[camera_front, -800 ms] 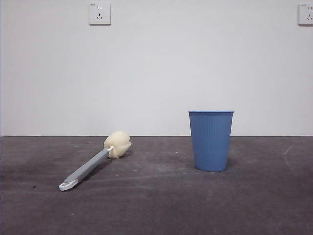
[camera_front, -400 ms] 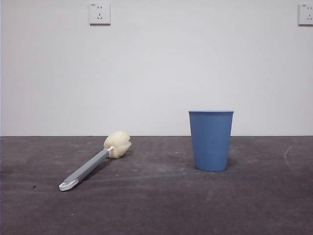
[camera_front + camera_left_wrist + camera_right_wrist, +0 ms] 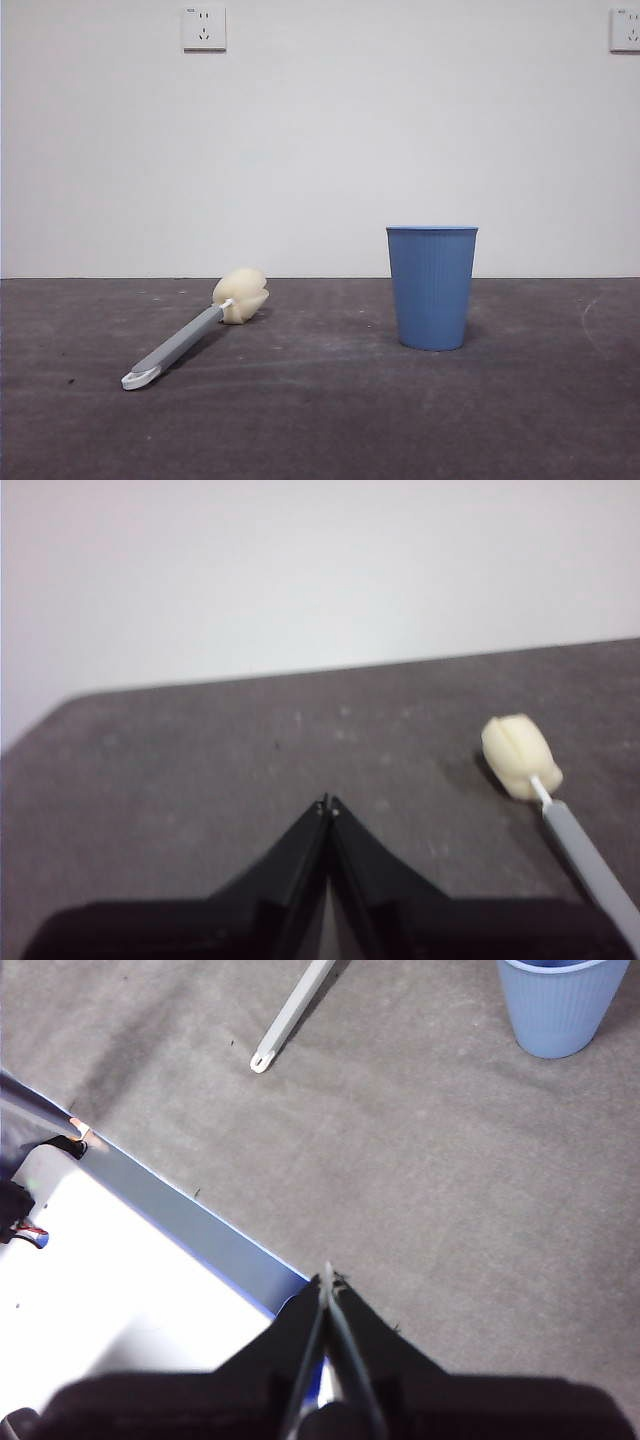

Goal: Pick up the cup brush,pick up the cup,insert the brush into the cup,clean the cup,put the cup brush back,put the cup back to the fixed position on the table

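In the left wrist view the picture's edge is cutting off the cup brush (image 3: 560, 805), leaving its white looped end out of sight, and the whole picture is blurring softly. In the right wrist view the edge is trimming away the far part of the cup's rim and hiding the brush's sponge head. Neither pincer is showing in the front view.

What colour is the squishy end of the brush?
The sponge head is cream-yellow, clearest in the front view.
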You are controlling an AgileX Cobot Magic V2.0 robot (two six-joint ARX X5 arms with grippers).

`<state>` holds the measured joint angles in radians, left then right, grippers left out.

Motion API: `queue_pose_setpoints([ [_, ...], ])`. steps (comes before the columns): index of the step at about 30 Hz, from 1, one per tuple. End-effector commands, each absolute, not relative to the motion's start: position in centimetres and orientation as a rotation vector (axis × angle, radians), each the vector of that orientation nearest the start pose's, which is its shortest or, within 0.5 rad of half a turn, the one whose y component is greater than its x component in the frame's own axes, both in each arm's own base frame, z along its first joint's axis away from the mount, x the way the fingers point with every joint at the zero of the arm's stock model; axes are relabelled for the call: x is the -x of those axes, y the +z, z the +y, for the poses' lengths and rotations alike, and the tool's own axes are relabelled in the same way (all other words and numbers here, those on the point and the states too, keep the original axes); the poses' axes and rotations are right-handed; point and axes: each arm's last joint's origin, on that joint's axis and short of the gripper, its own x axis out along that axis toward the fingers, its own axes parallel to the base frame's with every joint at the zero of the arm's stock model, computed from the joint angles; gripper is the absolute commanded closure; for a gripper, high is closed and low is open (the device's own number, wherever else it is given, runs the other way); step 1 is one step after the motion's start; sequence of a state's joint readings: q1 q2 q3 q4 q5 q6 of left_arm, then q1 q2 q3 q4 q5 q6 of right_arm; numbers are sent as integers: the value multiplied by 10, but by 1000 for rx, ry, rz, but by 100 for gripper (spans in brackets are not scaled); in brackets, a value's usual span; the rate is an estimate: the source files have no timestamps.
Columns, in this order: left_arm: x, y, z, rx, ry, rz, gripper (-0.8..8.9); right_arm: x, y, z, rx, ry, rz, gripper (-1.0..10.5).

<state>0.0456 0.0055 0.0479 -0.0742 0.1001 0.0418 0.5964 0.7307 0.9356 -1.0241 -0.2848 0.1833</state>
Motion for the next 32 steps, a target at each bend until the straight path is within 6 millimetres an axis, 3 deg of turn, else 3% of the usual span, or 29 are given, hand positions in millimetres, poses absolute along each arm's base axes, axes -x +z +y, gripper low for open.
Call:
queue_pose_setpoints([
  [1, -97, 159, 2, 18, -55, 83, 817, -92, 320, 72, -23, 753, 895, 945],
  [5, -96, 146, 2, 67, -51, 187, 817, -92, 320, 72, -23, 752, 895, 945],
  [32, -96, 148, 2, 73, -48, 174, 817, -92, 320, 72, -22, 752, 896, 945],
])
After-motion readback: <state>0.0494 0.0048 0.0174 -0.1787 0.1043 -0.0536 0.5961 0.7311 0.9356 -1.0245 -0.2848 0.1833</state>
